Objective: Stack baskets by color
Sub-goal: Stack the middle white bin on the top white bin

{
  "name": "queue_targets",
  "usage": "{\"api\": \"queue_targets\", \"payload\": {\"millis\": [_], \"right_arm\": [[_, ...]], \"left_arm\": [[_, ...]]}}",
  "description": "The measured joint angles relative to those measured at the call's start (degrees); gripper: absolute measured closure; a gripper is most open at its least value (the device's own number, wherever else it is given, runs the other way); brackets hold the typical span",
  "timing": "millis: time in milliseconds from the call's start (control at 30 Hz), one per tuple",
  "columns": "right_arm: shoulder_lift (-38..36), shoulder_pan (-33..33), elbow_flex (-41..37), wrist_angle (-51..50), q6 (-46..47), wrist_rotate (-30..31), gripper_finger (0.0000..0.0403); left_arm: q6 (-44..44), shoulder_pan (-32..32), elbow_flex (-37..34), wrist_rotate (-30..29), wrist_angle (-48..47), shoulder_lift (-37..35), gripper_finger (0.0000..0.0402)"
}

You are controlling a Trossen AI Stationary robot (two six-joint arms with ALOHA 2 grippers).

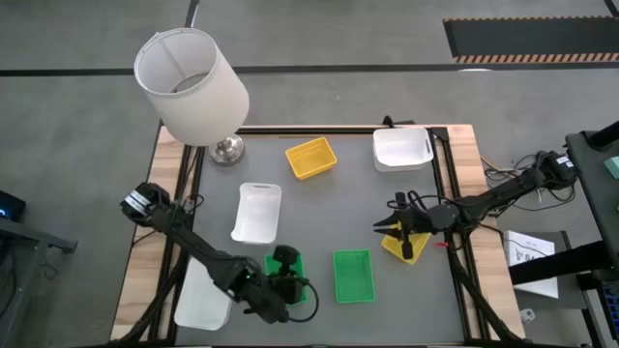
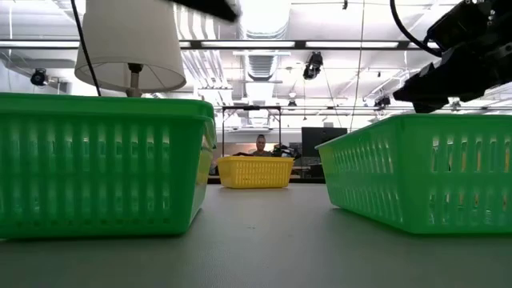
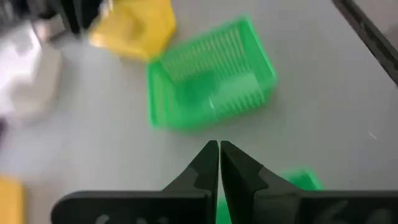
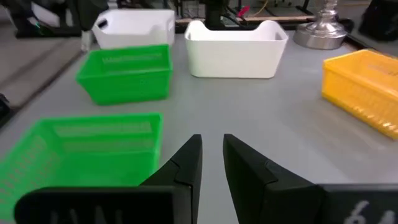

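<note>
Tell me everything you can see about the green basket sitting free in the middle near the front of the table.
The green basket is a shallow rectangular tray of what looks like plastic, with rounded corners, a rim and slatted walls. It sits upright, open side up, on the grey table. It appears empty. Nothing touches it: another green basket lies apart to one side and a yellow basket to the other.

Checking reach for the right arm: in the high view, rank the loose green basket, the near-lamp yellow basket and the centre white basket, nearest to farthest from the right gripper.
From the right gripper:
1. Green basket, front centre.
2. Yellow basket, back, beside the lamp base.
3. White basket, centre-left.
</note>
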Motion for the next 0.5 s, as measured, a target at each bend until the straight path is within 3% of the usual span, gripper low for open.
{"api": "queue_targets", "payload": {"millis": [200, 367, 500], "right_arm": [[0.17, 1.94, 2.32, -0.01, 3.2, -1.54, 0.0346], [0.74, 4.65, 6.65, -4.73, 3.55, -1.77, 0.0346], [1.56, 6.46, 12.29, -15.92, 5.49, -1.79, 0.0346]], "left_arm": [[16.84, 4.43, -0.23, 3.14, 5.61, -1.8, 0.0401], [18.86, 7.98, -0.41, 3.84, 5.6, -2.43, 0.0401], [19.0, 9.0, -1.56, 5.97, 6.1, -2.59, 0.0401]]}}
